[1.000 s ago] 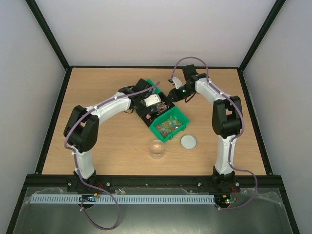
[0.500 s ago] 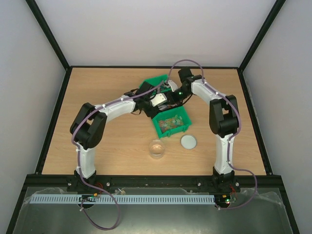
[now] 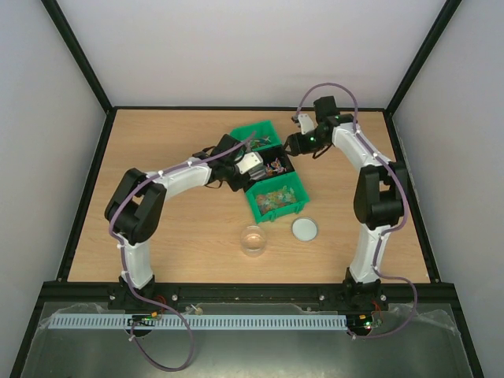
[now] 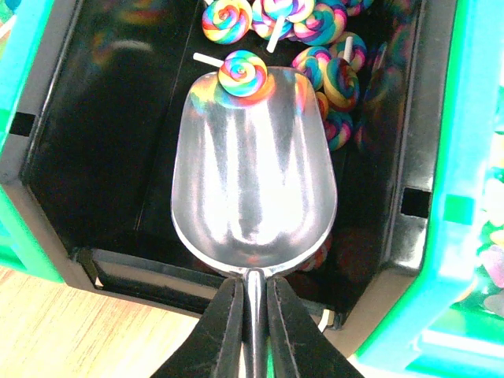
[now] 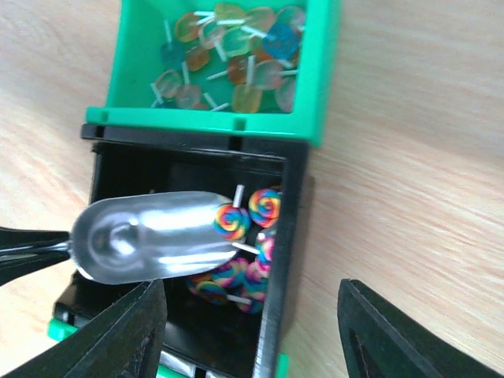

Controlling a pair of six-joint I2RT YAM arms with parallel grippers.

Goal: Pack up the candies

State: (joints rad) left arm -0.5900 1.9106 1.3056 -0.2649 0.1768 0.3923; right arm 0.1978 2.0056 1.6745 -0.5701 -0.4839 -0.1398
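The candies [image 3: 277, 197] are lying as a loose, shallow heap of tiny pieces, mixing pink, red, white, green, teal, orange and golden-brown. They are sitting inside the green bin [image 3: 260, 213] at the near end of a row of three joined bins, covering most of its floor and lying below its rim. From above they are showing only as small flecks, their wrappers too small to make out.

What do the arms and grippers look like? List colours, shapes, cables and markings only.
The left arm and right arm both have white links and bulky black joint housings, each trailed by a mauve cable. A green light glows near the right wrist. The left gripper has slim black fingers; the right gripper has broad, dark, blurred ones.
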